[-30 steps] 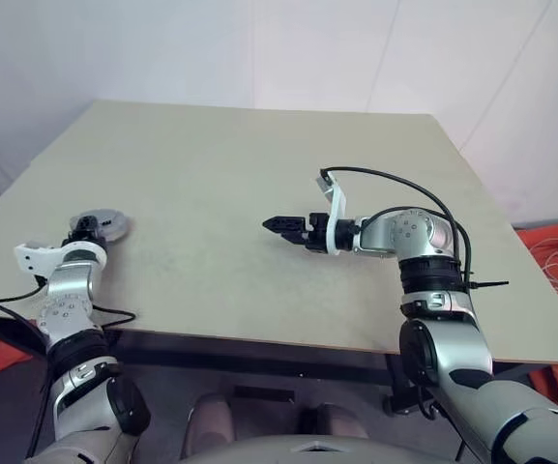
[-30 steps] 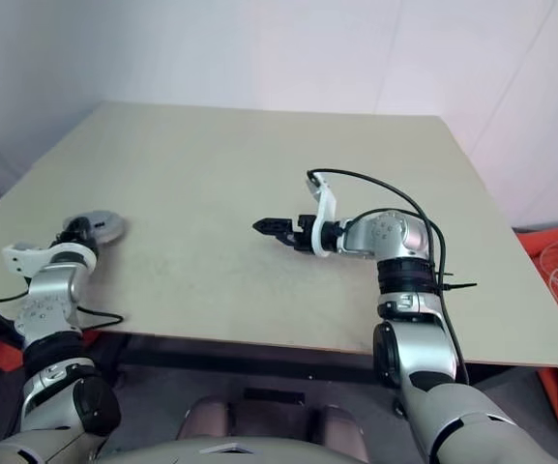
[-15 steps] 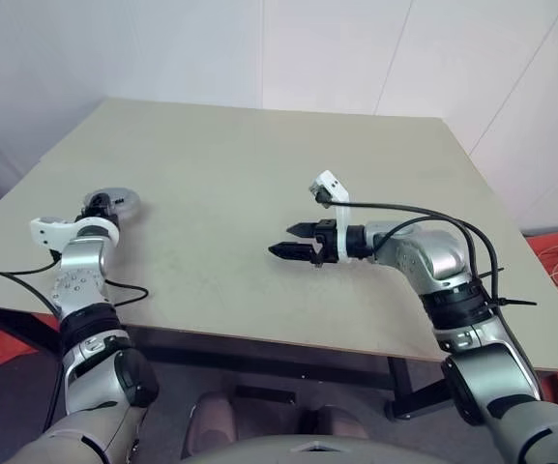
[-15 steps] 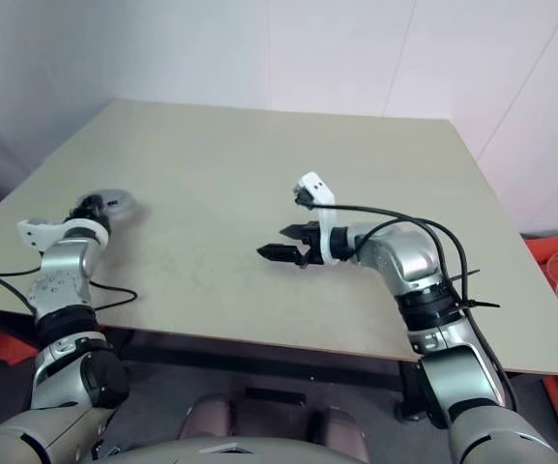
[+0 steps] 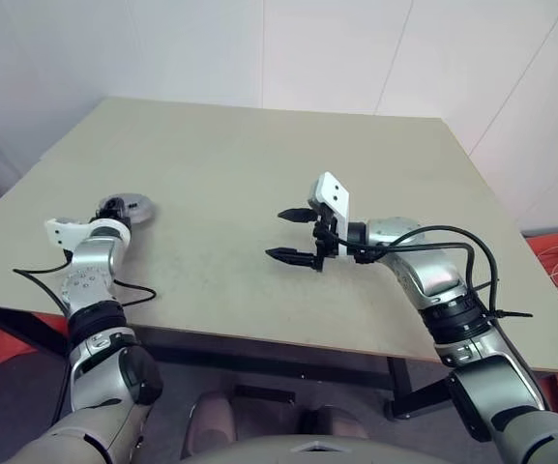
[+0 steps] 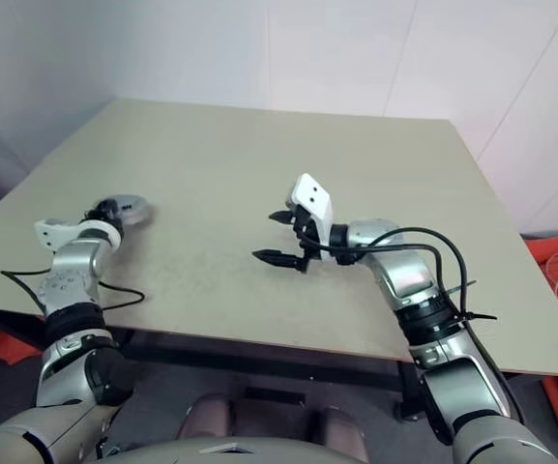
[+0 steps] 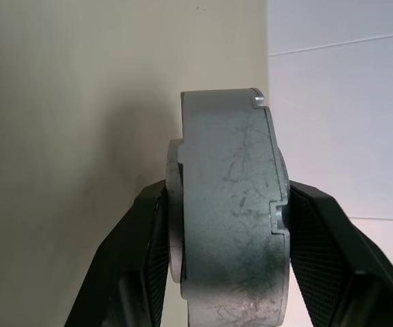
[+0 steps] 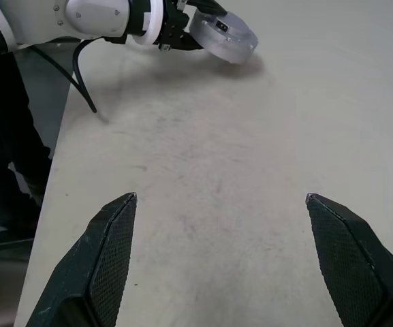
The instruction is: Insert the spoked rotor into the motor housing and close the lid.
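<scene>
motor housing (image 7: 230, 204) base cut off by frame edge, interior hidden edge-on between fingers (image 7: 142, 252)

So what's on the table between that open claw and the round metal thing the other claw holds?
Nothing: in the right wrist view, bare table runs from the right gripper to the motor housing in the left gripper.

Beige table (image 5: 259, 155); grey motor housing (image 5: 135, 207) near its left edge, nothing else on it

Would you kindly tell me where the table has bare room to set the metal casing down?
Bare: the table from the casing in the left tool across to the open right tool, plus the whole far half. Crowded only at the near left edge.
</scene>
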`<move>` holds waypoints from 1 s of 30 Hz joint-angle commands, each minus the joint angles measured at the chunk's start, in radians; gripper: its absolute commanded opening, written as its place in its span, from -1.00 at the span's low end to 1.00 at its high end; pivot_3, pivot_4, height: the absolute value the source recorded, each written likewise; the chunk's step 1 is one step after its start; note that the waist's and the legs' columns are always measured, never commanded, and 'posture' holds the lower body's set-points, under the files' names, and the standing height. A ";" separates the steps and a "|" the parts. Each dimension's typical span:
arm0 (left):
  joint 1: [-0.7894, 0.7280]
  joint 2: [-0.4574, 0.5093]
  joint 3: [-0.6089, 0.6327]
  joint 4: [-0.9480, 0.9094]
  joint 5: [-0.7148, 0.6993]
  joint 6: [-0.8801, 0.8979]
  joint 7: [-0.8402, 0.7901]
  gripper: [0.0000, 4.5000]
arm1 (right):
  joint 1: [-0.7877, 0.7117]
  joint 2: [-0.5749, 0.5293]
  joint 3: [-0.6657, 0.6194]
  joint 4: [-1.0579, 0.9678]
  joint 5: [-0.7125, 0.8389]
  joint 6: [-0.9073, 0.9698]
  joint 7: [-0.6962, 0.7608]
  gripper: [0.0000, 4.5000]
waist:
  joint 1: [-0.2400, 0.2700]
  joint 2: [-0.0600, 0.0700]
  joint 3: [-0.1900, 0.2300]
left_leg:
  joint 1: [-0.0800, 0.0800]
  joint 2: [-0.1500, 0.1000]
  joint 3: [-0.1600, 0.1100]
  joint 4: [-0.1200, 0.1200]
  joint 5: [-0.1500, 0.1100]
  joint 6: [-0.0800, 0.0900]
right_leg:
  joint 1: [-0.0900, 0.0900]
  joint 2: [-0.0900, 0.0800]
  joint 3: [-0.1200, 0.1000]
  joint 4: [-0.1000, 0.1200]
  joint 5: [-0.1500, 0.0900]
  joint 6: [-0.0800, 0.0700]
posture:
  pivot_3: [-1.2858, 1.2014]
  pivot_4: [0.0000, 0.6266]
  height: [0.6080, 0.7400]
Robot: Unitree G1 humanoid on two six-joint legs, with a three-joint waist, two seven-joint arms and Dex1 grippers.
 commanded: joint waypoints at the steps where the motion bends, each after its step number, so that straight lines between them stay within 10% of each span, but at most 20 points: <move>1: -0.040 0.004 0.008 -0.043 -0.016 0.003 -0.002 -0.06 | -0.002 0.014 -0.014 -0.013 0.010 -0.016 0.004 1.00 | -0.001 0.000 0.000 | 0.000 0.000 0.000 0.000 0.000 0.000 | 0.000 0.000 0.000 0.000 0.000 0.000 | 0.03 -1.00 1.00; 6: -0.035 -0.012 0.027 -0.048 -0.028 0.009 0.028 -0.06 | 0.012 0.020 -0.008 -0.026 -0.005 -0.021 0.004 1.00 | -0.001 -0.001 0.000 | 0.000 0.000 0.000 0.000 0.000 0.000 | 0.000 0.000 0.000 0.000 0.000 0.000 | 0.03 -1.00 1.00; 14: -0.015 -0.025 0.028 -0.108 -0.047 0.042 0.105 0.99 | 0.017 0.017 -0.006 -0.027 -0.015 -0.029 0.013 1.00 | -0.002 -0.001 0.000 | 0.001 0.000 0.000 0.000 0.000 0.001 | 0.001 0.000 0.000 0.000 0.000 0.000 | 0.03 -1.00 1.00; 30: 0.229 -0.140 -0.146 -0.607 -0.067 0.222 0.630 0.99 | 0.012 0.010 -0.014 0.010 -0.048 -0.070 0.032 1.00 | -0.019 0.000 0.000 | 0.002 0.000 0.000 0.004 -0.001 0.002 | 0.007 0.000 -0.001 0.000 -0.004 0.005 | 0.03 -1.00 1.00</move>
